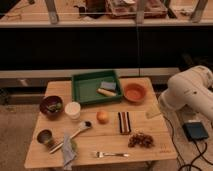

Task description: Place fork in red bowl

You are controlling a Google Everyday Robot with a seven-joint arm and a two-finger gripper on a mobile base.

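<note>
Find fork point(111, 154) flat near front edge of tabletop point(102, 137), well apart from red bowl point(134, 92) at back right; find hand point(153, 113) at right tabletop edge, fingers apart, empty. Expect light, stiff, slick metal lying low; pinch across narrow mid-handle; beware skidding or pivoting near tines.

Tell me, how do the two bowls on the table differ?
The red bowl is orange-red, looks empty, right of the green tray; the dark bowl is maroon, holds green bits, left of it. Both are round. The gripper hangs by the table's right edge.
</note>
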